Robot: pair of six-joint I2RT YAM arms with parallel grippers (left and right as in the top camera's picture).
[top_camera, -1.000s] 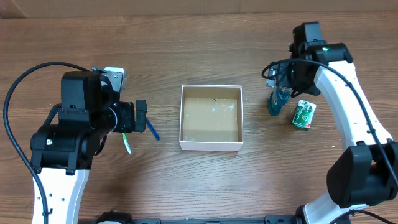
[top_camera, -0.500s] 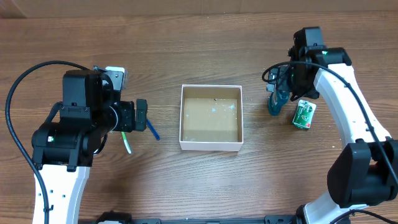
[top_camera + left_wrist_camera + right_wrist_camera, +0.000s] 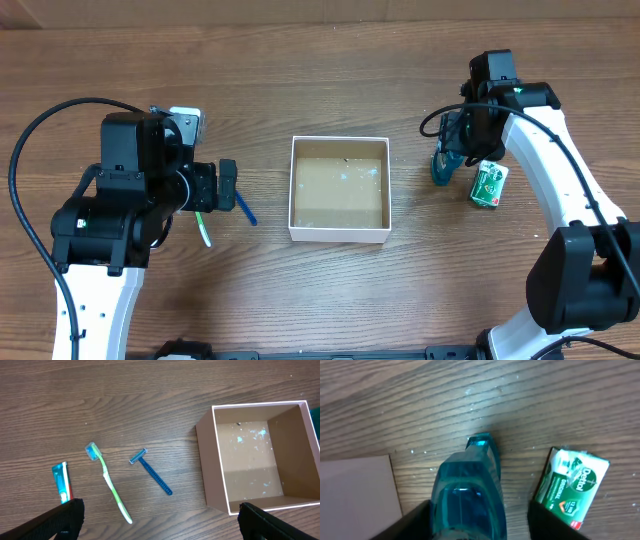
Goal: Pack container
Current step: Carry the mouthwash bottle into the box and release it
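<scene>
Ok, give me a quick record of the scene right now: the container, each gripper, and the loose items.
container: open top, nothing inside
left gripper: open, holding nothing
near left gripper: toothbrush, razor, small tube, all lying flat
right gripper: open, fingers either side of the blue bottle
beside bottle: green Dettol pack, lying flat
packed so far: nothing

The left arm (image 3: 110, 215) is folded high on its own side, and the left gripper (image 3: 228, 187) is angled toward the middle with jaws spread wide. The right arm (image 3: 565, 175) stretches far forward with its wrist bent inward. The right gripper (image 3: 452, 155) points down, its fingers (image 3: 415, 521) parted.
</scene>
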